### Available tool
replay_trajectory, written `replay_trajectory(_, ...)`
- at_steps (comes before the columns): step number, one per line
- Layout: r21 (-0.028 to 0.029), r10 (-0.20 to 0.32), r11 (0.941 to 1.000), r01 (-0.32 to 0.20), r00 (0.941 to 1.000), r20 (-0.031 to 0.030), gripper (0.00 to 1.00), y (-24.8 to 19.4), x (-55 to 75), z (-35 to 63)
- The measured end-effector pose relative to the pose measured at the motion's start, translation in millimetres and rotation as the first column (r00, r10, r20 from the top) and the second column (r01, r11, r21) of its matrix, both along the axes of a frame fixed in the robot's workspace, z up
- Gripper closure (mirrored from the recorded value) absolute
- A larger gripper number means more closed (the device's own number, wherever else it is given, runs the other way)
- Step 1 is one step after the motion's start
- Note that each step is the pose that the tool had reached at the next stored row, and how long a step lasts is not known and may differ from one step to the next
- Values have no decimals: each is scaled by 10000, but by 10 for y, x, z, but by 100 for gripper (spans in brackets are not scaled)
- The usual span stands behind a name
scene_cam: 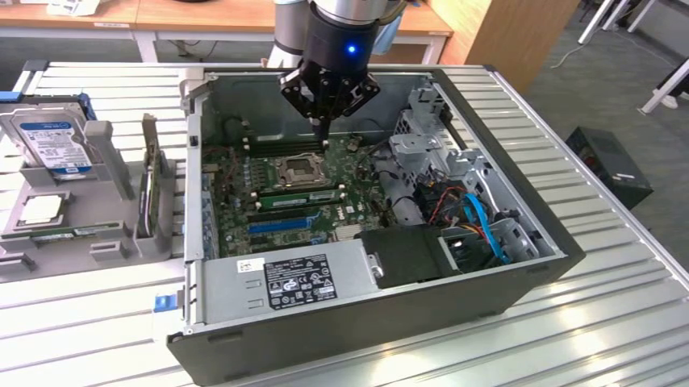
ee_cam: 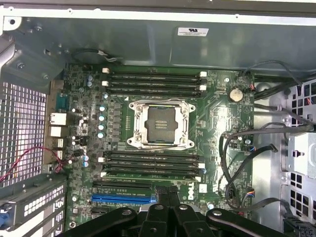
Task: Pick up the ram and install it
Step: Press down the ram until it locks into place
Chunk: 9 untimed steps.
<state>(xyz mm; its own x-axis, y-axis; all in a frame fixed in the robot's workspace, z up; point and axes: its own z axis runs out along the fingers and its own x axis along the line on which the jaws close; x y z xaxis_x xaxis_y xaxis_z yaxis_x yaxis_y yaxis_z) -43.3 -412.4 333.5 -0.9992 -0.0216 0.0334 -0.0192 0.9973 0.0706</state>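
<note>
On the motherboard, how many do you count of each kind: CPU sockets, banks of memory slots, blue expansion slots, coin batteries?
CPU socket: 1
Banks of memory slots: 2
Blue expansion slot: 1
Coin battery: 1
Total: 5

The desk (scene_cam: 603, 322) is ribbed bare metal with a dull silvery sheen. The computer case (scene_cam: 323, 355) has dark matt outer walls and raw grey sheet metal inside. The motherboard (ee_cam: 217, 118) is green circuit board with a slight gloss, and its CPU socket (ee_cam: 161, 124) has a bright polished metal frame. The power supply (scene_cam: 286, 282) is brushed grey metal carrying a black printed paper label. The hand (scene_cam: 322, 121) is matt black, apparently plastic or coated metal. The hard drive (scene_cam: 48, 141) is silver metal with a blue-white paper label, standing in a matt grey plastic holder (scene_cam: 108, 157).
</note>
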Motion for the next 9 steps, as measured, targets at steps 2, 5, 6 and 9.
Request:
replay_trajectory(2, -2, 0, 10000, 0, 10000, -4, 90, 0, 0, 0)
replay_trajectory(5, -7, -1, 10000, 1, 10000, -20, 90, 0, 0, 0)
replay_trajectory(6, -8, 0, 10000, 0, 10000, -23, 90, 0, 0, 0)
replay_trajectory(9, -8, 0, 10000, 0, 10000, -24, 90, 0, 0, 0)
